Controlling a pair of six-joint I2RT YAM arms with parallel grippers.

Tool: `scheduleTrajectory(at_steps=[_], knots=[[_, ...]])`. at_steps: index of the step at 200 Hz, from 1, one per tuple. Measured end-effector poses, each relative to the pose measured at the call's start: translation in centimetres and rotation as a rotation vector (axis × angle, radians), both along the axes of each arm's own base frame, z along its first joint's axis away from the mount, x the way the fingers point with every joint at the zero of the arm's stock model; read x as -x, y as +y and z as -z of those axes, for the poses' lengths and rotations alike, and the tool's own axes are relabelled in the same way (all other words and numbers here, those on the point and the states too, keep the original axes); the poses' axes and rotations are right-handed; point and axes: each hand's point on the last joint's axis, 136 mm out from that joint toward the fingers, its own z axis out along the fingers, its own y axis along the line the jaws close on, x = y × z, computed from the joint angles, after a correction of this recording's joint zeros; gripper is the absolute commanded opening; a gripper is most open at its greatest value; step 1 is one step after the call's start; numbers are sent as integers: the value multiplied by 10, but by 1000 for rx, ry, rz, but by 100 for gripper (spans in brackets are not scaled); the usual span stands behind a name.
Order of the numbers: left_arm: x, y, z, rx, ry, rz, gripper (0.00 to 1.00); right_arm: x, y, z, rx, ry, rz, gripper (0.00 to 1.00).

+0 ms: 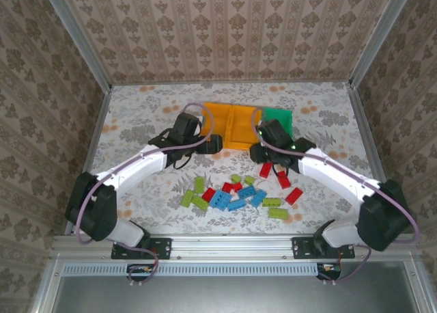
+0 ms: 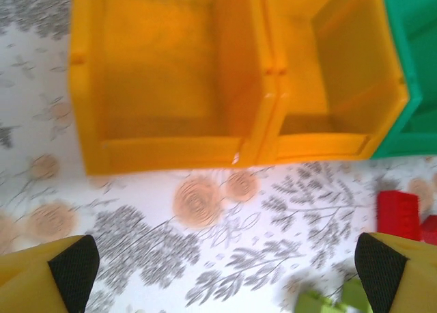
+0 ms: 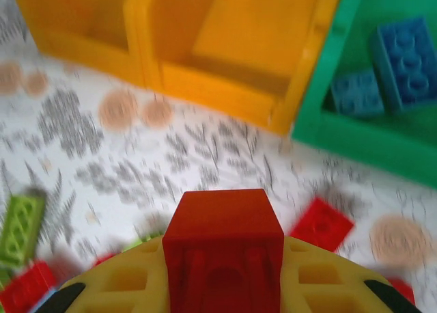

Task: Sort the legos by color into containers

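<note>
My right gripper [image 3: 222, 296] is shut on a red lego [image 3: 222, 248] and hovers over the table just in front of the containers. The green bin [image 3: 355, 139] holds two blue legos [image 3: 403, 60]. The orange bin [image 3: 218, 91] beside it and the far orange bin [image 3: 75, 43] look bare inside. My left gripper [image 2: 225, 275] is open with nothing between its fingers, in front of the left orange bin [image 2: 164, 152]. Most of the legos [image 1: 239, 193] lie scattered at the table's front middle, in red, blue and lime green.
A loose red brick [image 3: 321, 224] and a lime brick [image 3: 20, 227] lie near my right gripper. Another red brick [image 2: 398, 214] and a lime one [image 2: 328, 303] sit to the right of my left gripper. Metal frame posts and patterned walls enclose the table [image 1: 136, 121].
</note>
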Motion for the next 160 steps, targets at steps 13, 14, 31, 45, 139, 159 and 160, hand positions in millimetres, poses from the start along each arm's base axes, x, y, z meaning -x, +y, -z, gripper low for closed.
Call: scheduleTrajectory(at_steps=[13,14,31,45,139,159,160], knots=[[9,12,7,-38,7,-14,100,-27,5,-2,-11,-7,28,22],[9,13,8,-40,8,-14,100,-29,5,-3,-12,-7,30,22],[22,29,21,-98,36,-31,100,-66,10,2,-20,1,70,24],[32,42,32,-144,67,-45,100,-92,15,12,-15,14,91,27],[85,62,77,-293,192,-11,100,-149,20,48,44,65,170,48],[88,52,90,-326,230,17,99,-151,18,46,52,65,177,54],[88,51,91,-327,232,17,99,-151,18,46,52,66,177,54]])
